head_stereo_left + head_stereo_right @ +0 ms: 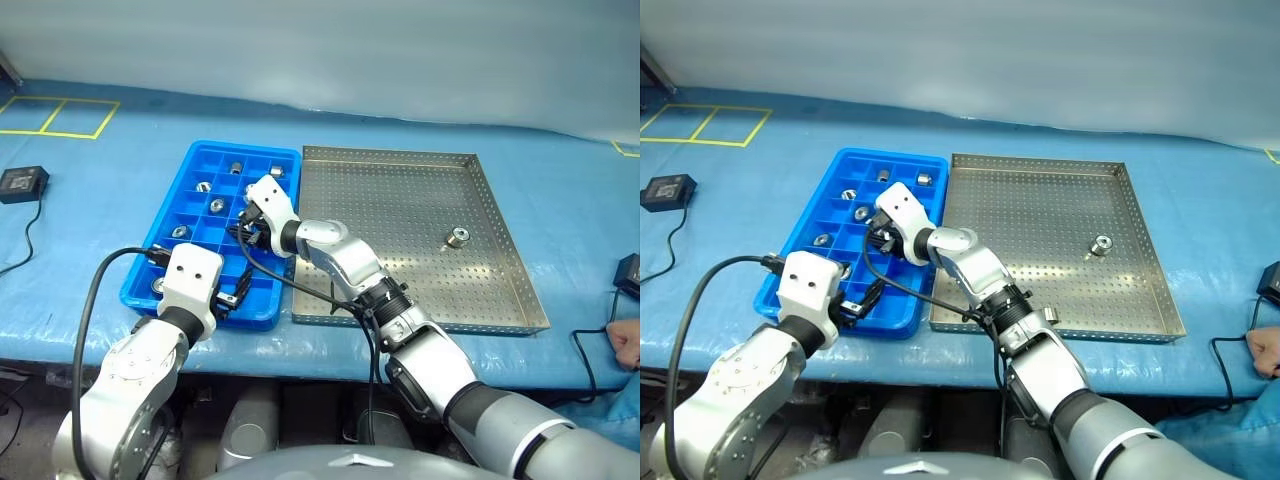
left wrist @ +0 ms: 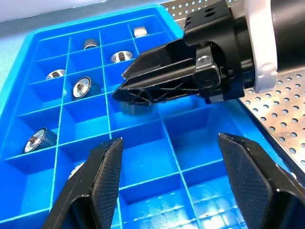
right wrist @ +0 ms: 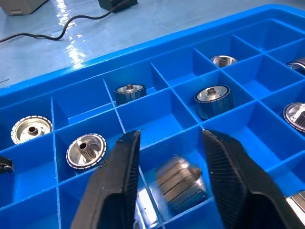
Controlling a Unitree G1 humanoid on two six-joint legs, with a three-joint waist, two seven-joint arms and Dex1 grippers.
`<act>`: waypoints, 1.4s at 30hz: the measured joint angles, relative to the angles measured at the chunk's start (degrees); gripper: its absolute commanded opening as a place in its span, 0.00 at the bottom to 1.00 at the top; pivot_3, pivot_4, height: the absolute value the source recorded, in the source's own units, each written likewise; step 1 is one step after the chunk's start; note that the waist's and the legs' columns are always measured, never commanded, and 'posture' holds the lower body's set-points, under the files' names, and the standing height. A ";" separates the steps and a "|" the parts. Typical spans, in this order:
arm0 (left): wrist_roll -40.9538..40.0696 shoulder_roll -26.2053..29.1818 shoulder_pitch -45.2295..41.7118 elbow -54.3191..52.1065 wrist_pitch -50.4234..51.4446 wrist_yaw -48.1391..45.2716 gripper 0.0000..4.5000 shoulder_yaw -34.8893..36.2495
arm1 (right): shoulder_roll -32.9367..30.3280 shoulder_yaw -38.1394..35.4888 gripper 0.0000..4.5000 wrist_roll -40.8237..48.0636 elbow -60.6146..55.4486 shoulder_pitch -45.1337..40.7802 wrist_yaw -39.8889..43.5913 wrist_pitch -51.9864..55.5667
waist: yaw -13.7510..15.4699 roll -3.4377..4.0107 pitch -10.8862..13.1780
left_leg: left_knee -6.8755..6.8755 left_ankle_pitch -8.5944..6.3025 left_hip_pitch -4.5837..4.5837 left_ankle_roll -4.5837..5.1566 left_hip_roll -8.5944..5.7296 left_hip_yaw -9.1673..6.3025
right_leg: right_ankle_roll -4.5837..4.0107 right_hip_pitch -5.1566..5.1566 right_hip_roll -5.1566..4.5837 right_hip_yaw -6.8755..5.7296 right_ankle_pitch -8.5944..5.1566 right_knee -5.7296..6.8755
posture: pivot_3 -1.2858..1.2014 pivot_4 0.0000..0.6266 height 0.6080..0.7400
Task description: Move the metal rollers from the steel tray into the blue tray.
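We are looking down on a table covered in a blue sheet (image 1: 120,200), where a bright blue rectangular plastic tray (image 1: 196,165) with a grid of small square compartments is sitting just beside a large silver-grey steel tray (image 1: 400,170) with a perforated floor and a low rim.

Our right gripper (image 3: 169,157) is reaching across from the steel tray and hanging over the middle of the blue tray. Its two black fingers (image 3: 119,176) are standing apart, released, and a small shiny ribbed metal roller (image 3: 178,183) is lying blurred in the gap between them, over a compartment just below the fingertips. We cannot tell whether it is touching either finger.

Our left gripper (image 2: 167,167) is hovering over the near end of the blue tray, its fingers spread wide with nothing between them, and it is pointing toward the right gripper (image 2: 143,83) just ahead of it.

Several other metal rollers are lying in separate compartments of the blue tray, well beyond the right gripper's fingertips: one upright dark-ribbed roller (image 3: 214,100), another upright one (image 3: 130,92), and two lying with their round faces showing (image 3: 86,150) (image 3: 31,129).

Two silver rollers are sitting on the floor of the steel tray, one toward its right side and one near its front edge beside our right arm, well apart from both grippers.
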 measured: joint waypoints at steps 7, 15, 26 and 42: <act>-0.58 -1.00 -4.72 3.86 -1.60 -0.90 0.77 -2.87 | -4.28 -2.50 0.53 -0.03 -15.42 4.82 -2.67 5.02 | -0.04 -0.01 -0.01 | 0.07 0.01 -0.03 -0.01 -0.05 -0.02 | 0.02 0.06 -0.08 -0.02 0.00 -0.05 | 0.62 0.24 1.00; -1.28 -2.42 -13.65 12.07 -7.08 -5.04 0.77 -7.63 | -24.27 -2.61 0.53 -1.51 -42.56 19.02 -2.68 25.72 | -2.40 0.00 -0.01 | 0.10 0.01 -0.14 0.01 -0.07 0.00 | 0.00 0.00 -0.09 0.01 0.01 -0.06 | 0.54 0.24 1.00; -1.31 -2.75 -20.02 23.25 -13.60 -11.36 0.77 -12.98 | -35.80 -3.13 0.53 0.30 -64.39 27.81 -2.57 45.87 | -9.79 0.00 -0.01 | 0.20 0.01 0.10 0.03 -0.03 0.07 | 0.05 0.12 0.02 0.25 0.02 0.08 | 0.48 0.24 1.00; -1.04 -2.33 -19.19 25.35 -16.06 -12.61 0.77 -13.25 | -40.73 -2.10 0.53 1.74 -64.28 30.43 -4.68 50.21 | -10.95 -0.05 -0.05 | 0.40 -0.02 0.10 0.08 -0.05 0.08 | 0.16 0.12 0.01 0.39 0.09 0.16 | 0.49 0.24 1.00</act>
